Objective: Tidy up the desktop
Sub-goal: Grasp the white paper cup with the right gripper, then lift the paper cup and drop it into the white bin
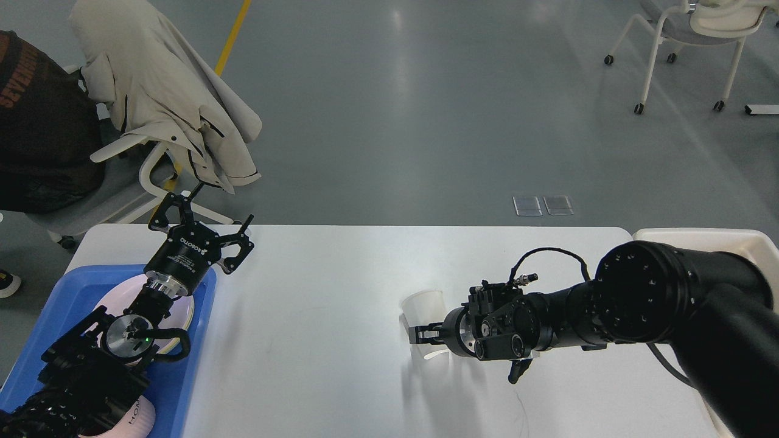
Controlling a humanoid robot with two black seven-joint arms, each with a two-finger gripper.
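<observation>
One white desktop (341, 286) on grey floor (426, 109); left jaws (204, 225) spread, right jaws (420, 333) unclear beside cup (423, 304)

One counter (341, 286) is seen across the middle of the frame. One blue tray (182, 377) is counted at lower left, with one pink plate (182, 307) in it. One translucent cup (423, 304) is counted at centre. One cream bin (736, 240) is seen at right. Two chairs are counted: one (131, 176) at upper left, draped with one coat (158, 91), and one (688, 30) at upper right. Two robot arms are counted.
</observation>
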